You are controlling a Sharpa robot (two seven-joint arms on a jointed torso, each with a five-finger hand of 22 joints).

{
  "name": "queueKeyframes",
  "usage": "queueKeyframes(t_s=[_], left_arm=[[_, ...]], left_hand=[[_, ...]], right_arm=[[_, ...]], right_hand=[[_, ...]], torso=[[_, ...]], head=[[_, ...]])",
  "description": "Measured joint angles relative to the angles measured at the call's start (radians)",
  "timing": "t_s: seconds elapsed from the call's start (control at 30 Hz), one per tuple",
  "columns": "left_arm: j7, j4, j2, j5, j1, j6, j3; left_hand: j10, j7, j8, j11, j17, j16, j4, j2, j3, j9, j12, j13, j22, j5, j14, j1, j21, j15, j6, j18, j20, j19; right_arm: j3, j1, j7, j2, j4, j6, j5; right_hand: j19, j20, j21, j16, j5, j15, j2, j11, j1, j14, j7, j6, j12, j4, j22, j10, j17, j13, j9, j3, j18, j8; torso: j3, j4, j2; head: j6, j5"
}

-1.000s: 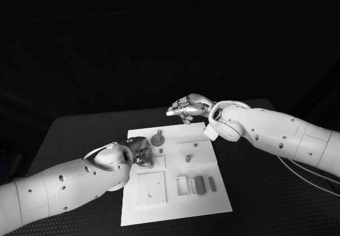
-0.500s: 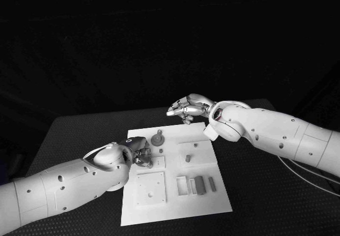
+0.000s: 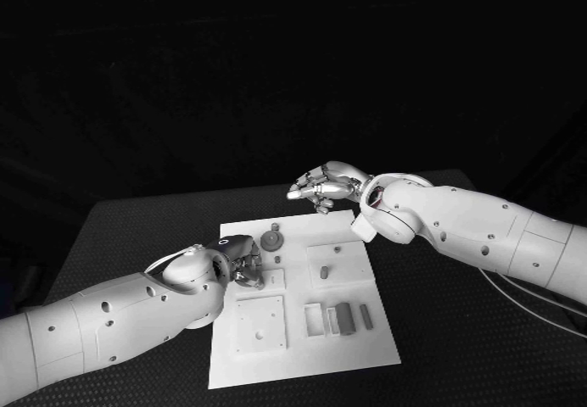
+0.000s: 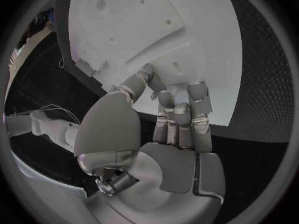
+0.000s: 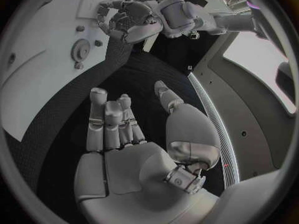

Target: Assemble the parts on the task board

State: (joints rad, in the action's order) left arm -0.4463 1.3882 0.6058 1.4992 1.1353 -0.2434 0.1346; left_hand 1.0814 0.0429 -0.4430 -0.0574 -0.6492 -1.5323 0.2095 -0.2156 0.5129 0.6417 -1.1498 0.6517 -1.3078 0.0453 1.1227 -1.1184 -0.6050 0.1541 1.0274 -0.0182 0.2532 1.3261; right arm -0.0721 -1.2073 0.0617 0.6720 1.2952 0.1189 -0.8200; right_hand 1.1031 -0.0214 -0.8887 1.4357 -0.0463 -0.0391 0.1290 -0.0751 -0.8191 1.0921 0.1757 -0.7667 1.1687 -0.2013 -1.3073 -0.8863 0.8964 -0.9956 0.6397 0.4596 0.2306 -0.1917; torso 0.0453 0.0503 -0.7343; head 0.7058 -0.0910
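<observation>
Left hand (image 3: 238,259) fingers curled over board's (image 3: 367,343) left edge, whether it holds anything unclear, right hand (image 3: 324,186) empty, fingers apart, above table's far edge, gear (image 3: 271,242) near board's far-left corner

One white task board (image 3: 367,339), two robot hands, and several small grey parts on the board.

The left hand (image 3: 236,259) rests over the left edge of the task board; the right hand (image 3: 321,188) hangs just beyond the board's far edge. On the board, one round gear-like part (image 3: 271,242) and one small disc (image 3: 276,227) lie near its far-left corner. One short peg (image 3: 324,273) stands near the board's middle. Two dark bar-shaped parts (image 3: 346,319) lie side by side toward the near-right. One raised square plate (image 3: 260,325) sits at the near-left.
</observation>
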Motion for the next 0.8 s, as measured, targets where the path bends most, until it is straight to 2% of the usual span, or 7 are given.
queueKeyframes(t_s=[0.23,0.8], left_arm=[[0.001,0.0,-0.007,-0.001,0.0,0.005,0.001],[0.002,-0.001,-0.015,-0.002,0.0,0.011,0.0]], left_hand=[[0.0,0.006,0.001,0.0,0.0,0.0,-0.002,-0.008,-0.003,0.001,0.0,0.0,0.0,0.0,0.001,0.008,0.004,0.001,-0.006,0.0,0.0,0.0],[0.0,0.007,-0.003,0.0,-0.001,0.0,-0.002,-0.008,-0.004,0.002,0.0,0.0,0.0,0.0,0.002,0.008,0.004,0.002,-0.007,0.0,-0.002,0.001]], right_arm=[[0.0,0.0,0.0,0.0,0.0,0.0,0.0],[0.0,0.0,-0.001,0.002,0.001,0.0,0.0]], right_hand=[[0.0,0.0,0.0,0.0,0.0,0.0,0.0,0.0,0.0,0.0,0.0,0.0,0.0,0.0,0.0,0.0,0.0,0.001,0.001,0.0,0.0,0.0],[0.001,0.002,0.0,0.0,0.0,0.0,0.0,0.0,0.0,0.0,0.0,0.0,0.0,0.0,0.0,0.0,0.0,0.001,0.001,0.0,0.0,0.0]], torso=[[0.0007,-0.0002,0.0],[0.0007,-0.0008,0.0]], head=[[0.001,0.0],[0.002,-0.003]])
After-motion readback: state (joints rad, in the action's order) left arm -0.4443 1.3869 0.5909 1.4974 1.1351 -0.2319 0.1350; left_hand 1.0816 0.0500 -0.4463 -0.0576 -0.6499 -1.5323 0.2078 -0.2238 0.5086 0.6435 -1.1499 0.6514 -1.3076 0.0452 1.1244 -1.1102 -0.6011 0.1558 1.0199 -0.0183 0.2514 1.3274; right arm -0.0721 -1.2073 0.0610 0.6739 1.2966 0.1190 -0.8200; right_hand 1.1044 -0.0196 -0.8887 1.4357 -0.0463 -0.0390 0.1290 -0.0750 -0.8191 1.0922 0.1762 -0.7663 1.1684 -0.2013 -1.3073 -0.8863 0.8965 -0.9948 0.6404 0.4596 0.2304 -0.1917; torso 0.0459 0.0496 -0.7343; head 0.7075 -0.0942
